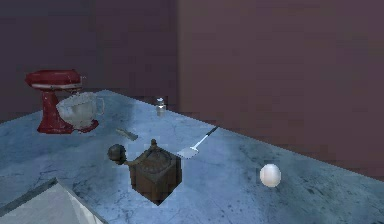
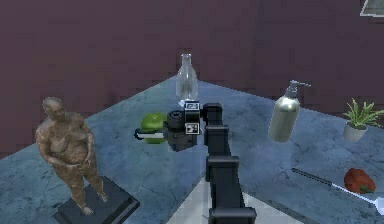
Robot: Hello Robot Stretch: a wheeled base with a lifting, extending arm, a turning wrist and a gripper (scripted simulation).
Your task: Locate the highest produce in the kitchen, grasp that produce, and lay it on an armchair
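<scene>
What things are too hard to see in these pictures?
- Arm side view: whether the gripper holds the round green produce, which sits right at its far end against the blue marbled countertop.
- Arm side view: the shiny red lump is too small to name.
- Forward view: the pale sink-like basin is cut off by the bottom-left corner.
- Forward view: the tiny pale-topped object far back is too small to name.

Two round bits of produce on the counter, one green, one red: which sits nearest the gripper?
The green one, right by the gripper in the middle of the arm side view; the red one lies far off near that view's right edge.
</scene>
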